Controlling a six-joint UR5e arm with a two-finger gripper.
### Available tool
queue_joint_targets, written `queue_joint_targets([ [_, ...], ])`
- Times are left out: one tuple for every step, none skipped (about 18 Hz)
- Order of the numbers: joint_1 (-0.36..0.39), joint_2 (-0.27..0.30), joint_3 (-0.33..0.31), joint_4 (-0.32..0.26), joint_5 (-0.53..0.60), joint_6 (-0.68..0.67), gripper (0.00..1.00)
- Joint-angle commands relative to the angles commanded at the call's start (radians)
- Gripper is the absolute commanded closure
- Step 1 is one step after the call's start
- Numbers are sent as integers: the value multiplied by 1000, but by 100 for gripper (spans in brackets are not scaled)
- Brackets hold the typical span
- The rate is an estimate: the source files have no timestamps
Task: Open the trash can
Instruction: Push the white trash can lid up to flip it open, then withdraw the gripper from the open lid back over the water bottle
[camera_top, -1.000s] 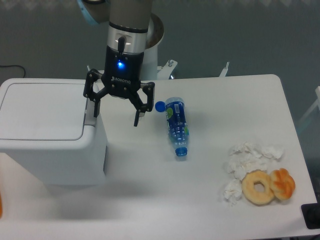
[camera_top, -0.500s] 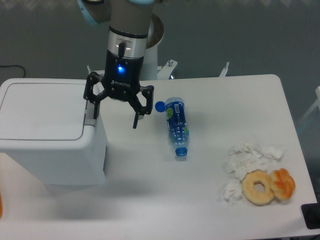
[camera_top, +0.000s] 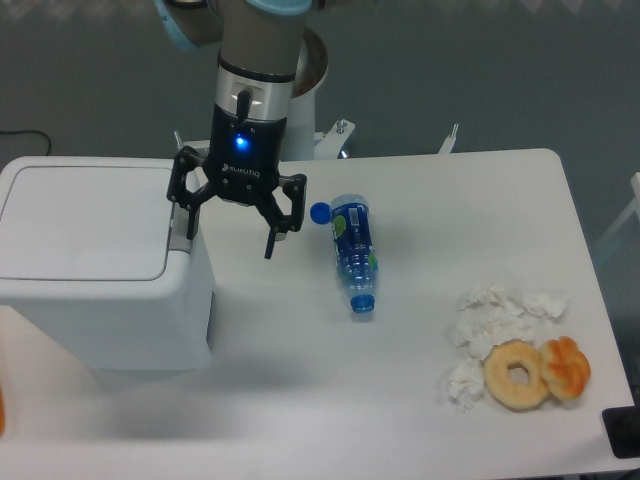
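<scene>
Claw (camera_top: 232, 236) spread wide, one finger hiding the grey tab of the closed trash can (camera_top: 95, 262).

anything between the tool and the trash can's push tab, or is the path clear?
Nothing visible is in the way. The open tool hangs at the right edge of the trash can, one finger right by the grey push tab. The bottle lies on the table further right, off that path. The lid is shut.

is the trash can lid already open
No, the trash can has its flat lid lying closed, and the open claw hangs at its right edge.
</scene>
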Motion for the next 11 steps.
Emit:
queue_joint_targets([
  [0,-2,-2,0,2,0,0],
  [0,-3,-3,0,2,2,0],
  [0,-3,-5,0,2,2,0],
  [0,-5,-5,0,2,2,0],
  [-2,-5,-5,0,2,2,0],
  [-5,-5,-3,0,2,3,0],
  [-5,-5,-3,2,2,3,0],
  [-5,-5,-3,0,2,3,0],
  [-5,-6,-3,0,2,5,0],
  [-6,-6,-3,0,0,5,0],
  [-5,-5,0,0,-2,2,0],
])
